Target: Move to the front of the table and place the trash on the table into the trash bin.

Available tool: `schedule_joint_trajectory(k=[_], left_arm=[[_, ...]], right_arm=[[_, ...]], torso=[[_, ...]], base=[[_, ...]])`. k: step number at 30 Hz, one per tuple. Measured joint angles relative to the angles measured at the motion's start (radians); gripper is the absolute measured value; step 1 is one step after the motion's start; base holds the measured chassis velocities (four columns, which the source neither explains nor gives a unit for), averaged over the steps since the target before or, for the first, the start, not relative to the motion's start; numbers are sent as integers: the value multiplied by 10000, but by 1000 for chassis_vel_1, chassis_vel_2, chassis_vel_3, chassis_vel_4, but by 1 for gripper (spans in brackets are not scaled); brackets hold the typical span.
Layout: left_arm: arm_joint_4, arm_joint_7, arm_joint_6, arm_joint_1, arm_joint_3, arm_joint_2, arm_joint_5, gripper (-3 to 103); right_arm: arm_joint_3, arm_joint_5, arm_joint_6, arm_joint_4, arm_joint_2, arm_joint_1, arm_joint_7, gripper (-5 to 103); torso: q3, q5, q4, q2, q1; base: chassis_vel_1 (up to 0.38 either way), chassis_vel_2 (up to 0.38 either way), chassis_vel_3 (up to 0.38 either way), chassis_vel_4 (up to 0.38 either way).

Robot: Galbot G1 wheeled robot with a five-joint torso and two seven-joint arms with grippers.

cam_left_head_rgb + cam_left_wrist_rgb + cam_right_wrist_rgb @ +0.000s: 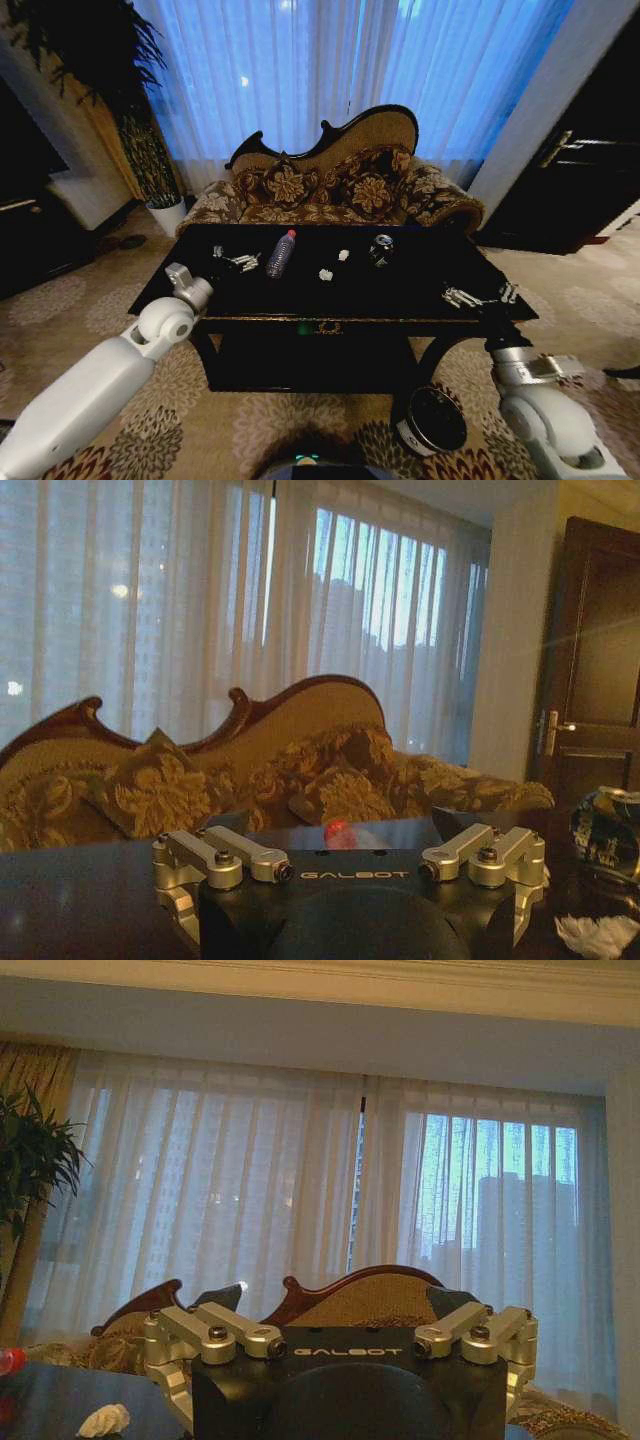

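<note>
The glossy black table [250, 300] stands right in front of me. On it lie the trash items: a clear bottle [281, 253] with a red cap, two white paper bits [326, 274] and a dark can [380, 249]. My left gripper [238, 261] hovers open over the table's left part, just left of the bottle; the left wrist view shows the bottle's cap [338, 832] straight ahead, the can [607, 830] and a paper bit [600, 935] off to one side. My right gripper [478, 296] is open above the table's right front corner. The trash bin [432, 420] stands on the carpet below that corner.
An ornate sofa [330, 185] with patterned cushions sits behind the table, before curtained windows. A potted plant [150, 160] stands at the back left and a dark door [580, 170] at the right. Patterned carpet surrounds the table.
</note>
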Motion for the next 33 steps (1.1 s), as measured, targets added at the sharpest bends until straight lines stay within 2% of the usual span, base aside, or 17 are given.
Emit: schedule_joint_trajectory(k=[7, 15, 26, 33], left_arm=[[459, -41, 4, -974, 938, -515, 0, 100], [773, -78, 6, -1514, 1659, -784, -57, 100], [1339, -378, 4, -1438, 1828, -1742, 103, 100], [1503, -400, 21, -1467, 2100, -1997, 150, 100]], right_arm=[[-110, -31, 4, -33, 196, 74, -6, 100], [-123, -106, 44, -105, 343, 79, -34, 100], [-111, -97, 44, -115, 302, 101, -30, 100], [-111, -76, 39, -101, 297, 142, -17, 100]], torso=[[0, 2, -3, 0, 0], [0, 2, -2, 0, -1], [0, 1, -2, 0, -1], [0, 1, -1, 0, 0]], base=[[0, 0, 0, 0], [0, 0, 0, 0], [0, 0, 0, 0], [0, 0, 0, 0]])
